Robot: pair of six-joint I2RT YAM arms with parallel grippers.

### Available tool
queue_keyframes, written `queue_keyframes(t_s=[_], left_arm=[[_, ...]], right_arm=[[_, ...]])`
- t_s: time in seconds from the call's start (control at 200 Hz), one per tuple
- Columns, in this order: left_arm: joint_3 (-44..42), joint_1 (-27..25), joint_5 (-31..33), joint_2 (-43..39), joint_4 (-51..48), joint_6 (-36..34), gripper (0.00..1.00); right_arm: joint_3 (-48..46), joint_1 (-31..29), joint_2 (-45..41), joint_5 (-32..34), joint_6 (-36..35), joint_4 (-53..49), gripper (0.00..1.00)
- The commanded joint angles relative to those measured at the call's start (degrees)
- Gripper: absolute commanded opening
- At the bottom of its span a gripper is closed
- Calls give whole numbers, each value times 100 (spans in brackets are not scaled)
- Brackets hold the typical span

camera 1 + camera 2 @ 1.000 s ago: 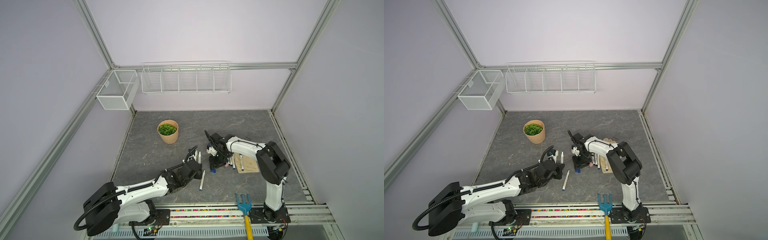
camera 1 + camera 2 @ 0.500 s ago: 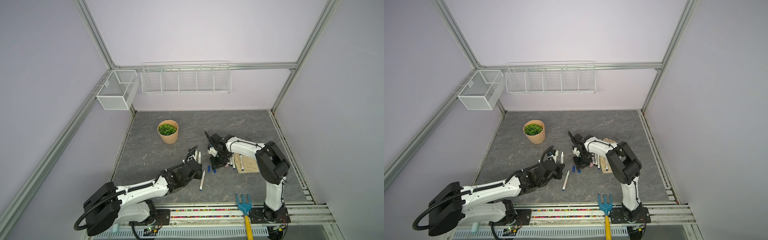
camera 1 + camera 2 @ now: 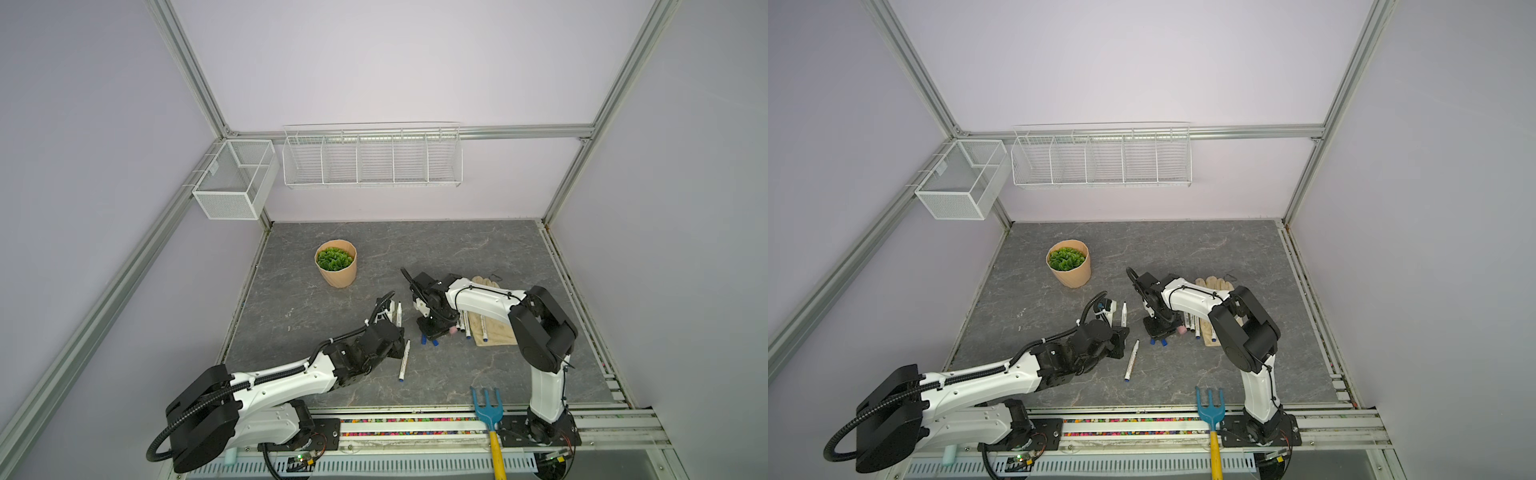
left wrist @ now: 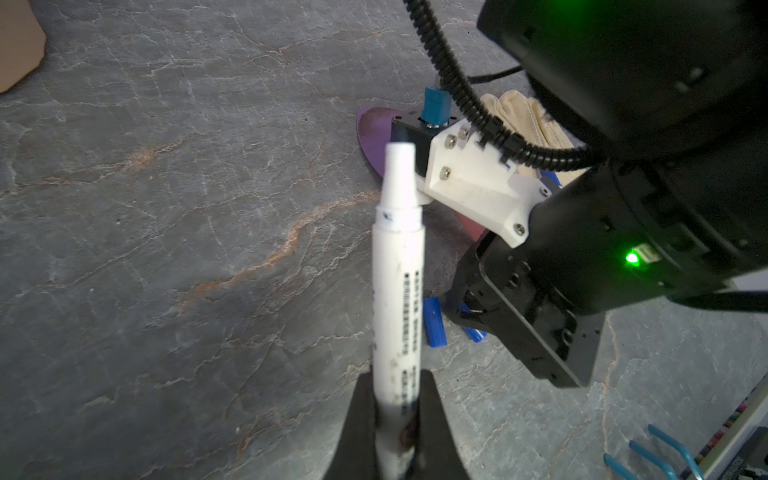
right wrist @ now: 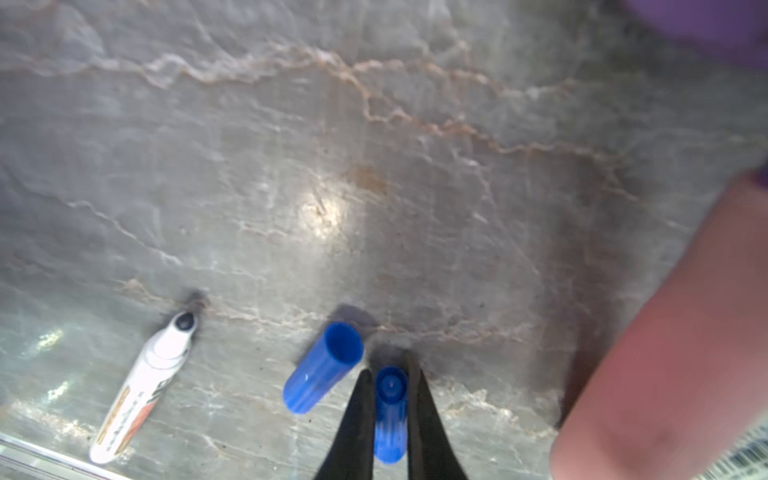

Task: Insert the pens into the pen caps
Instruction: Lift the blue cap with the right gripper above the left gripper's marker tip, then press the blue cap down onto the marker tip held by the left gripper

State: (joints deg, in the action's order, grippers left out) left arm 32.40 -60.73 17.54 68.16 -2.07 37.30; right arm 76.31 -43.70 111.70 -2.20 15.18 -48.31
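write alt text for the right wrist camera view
The right hand is shut on a blue pen cap, close to the grey marbled table. A second blue cap lies loose beside it, a white pen with a dark tip lies farther off, and a blurred pink handle fills one edge.

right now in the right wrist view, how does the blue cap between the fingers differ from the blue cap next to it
The held cap is clamped in the shut right gripper; the loose cap lies free on the table beside it. The held cap lines up with the fingers, while the loose cap lies slanted to it. Both are blue, short and cylindrical, and they sit side by side.
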Motion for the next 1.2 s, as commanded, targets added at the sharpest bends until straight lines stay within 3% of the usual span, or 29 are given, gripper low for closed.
queue_keyframes(t_s=[0.0, 0.23, 0.38, 0.8, 1.194], left_arm=[[172, 35, -204, -17, -5, -102, 0], [269, -39, -806, 197, 412, -384, 0], [275, -62, -1040, 252, 692, -451, 0], [311, -132, -1240, 185, 888, -524, 0], [271, -150, -1166, 120, 896, -511, 0]], right_arm=[[-163, 38, -739, -82, 6, 311, 7], [-661, 359, -2540, -866, 325, 1465, 7], [-1092, 516, -3163, -1375, 773, 2383, 7], [-1373, 547, -3194, -1644, 1164, 3272, 8], [-1431, 536, -3079, -1524, 1045, 3112, 8]])
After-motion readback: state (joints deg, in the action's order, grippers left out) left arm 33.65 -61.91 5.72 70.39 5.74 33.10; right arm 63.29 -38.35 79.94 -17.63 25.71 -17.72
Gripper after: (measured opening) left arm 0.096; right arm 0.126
